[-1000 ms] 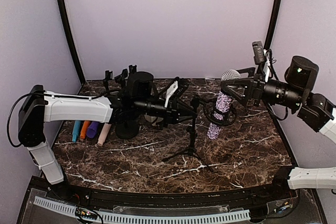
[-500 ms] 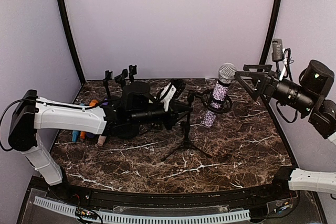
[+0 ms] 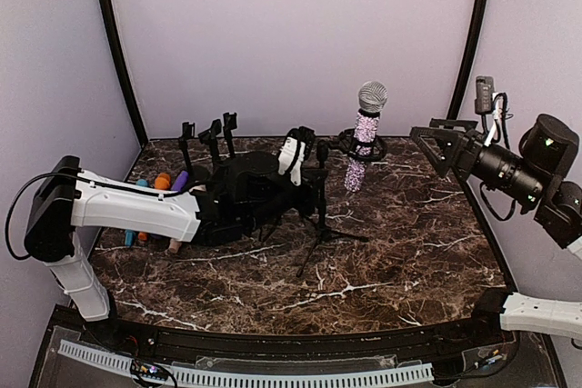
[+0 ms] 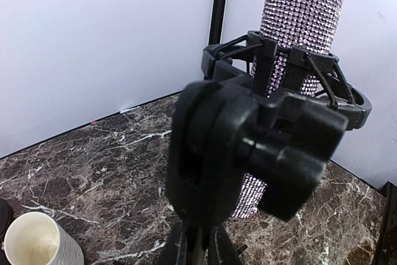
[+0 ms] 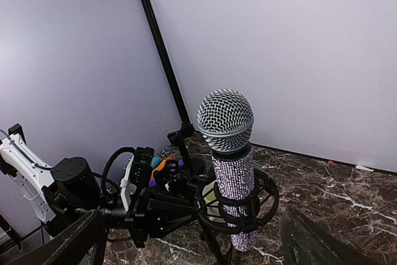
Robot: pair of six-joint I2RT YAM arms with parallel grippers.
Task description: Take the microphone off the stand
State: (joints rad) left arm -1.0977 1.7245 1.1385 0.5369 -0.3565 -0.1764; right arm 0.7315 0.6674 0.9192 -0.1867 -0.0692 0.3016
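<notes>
Your right claw [image 3: 422, 127], released, has backed well right of the purple rhinestone microphone [image 3: 361, 147]; left claw [image 3: 311, 154] clenches the black stand [image 3: 320, 208].

Left arm [image 3: 136, 211]: reaches from its base at the near left toward the centre, its white forearm lying low and almost level.
Left gripper [image 3: 306, 143]: at the end of a black wrist, nearly level, jaws closed together.
Right arm [image 3: 546, 147]: raised high on the right side, its black wrist section pointing left.
Right gripper [image 3: 426, 136]: held in the air, jaws spread wide, touching nothing. In the right wrist view its fingers [image 5: 77, 243] occupy the two lower corners.
</notes>
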